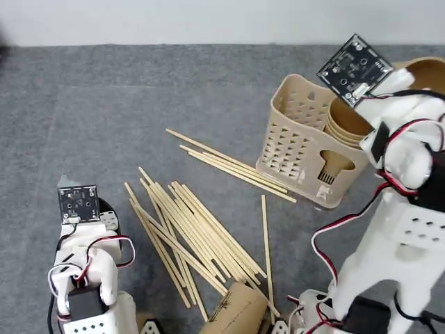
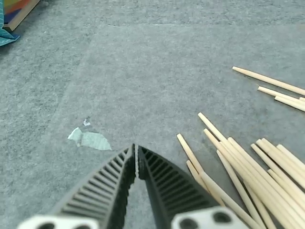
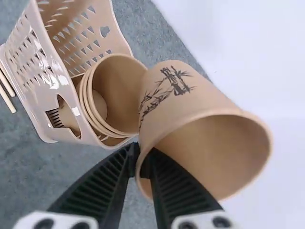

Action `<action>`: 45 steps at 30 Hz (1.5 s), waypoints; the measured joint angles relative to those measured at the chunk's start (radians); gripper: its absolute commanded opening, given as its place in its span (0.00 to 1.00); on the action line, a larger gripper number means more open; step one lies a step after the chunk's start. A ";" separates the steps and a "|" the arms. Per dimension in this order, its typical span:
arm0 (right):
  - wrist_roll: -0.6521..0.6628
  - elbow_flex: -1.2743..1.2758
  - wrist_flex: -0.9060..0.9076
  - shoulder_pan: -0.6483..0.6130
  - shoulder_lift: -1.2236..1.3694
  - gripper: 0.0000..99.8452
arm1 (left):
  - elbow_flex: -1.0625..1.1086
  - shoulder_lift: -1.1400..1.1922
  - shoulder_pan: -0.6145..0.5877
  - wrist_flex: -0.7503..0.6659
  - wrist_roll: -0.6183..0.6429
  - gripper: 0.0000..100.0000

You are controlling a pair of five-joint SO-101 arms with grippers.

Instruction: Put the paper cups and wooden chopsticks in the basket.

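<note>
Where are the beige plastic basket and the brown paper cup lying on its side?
Beige plastic basket [image 1: 290, 149]: high view, its latticed side wall.
Brown paper cup lying on its side [image 1: 236, 309]: high view, its outer wall.

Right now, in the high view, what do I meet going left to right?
Left arm → chopsticks → basket → held cup.

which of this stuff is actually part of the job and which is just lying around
Part of the job:
basket
stacked cups inside it
held cup, rim pinched by the right gripper
fallen cup on its side
chopsticks scattered loose

Just lying about:
pale scrap
colourful flat object
</note>
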 measured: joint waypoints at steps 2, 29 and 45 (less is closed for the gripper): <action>0.003 0.000 0.000 -0.003 0.000 0.01 | 0.000 0.000 0.000 0.000 0.000 0.02; -0.112 0.242 -0.091 -0.083 -0.114 0.30 | 0.000 0.000 0.000 0.000 0.000 0.02; -0.310 0.250 -0.014 -0.287 -0.107 0.14 | 0.000 0.000 0.000 0.000 0.000 0.02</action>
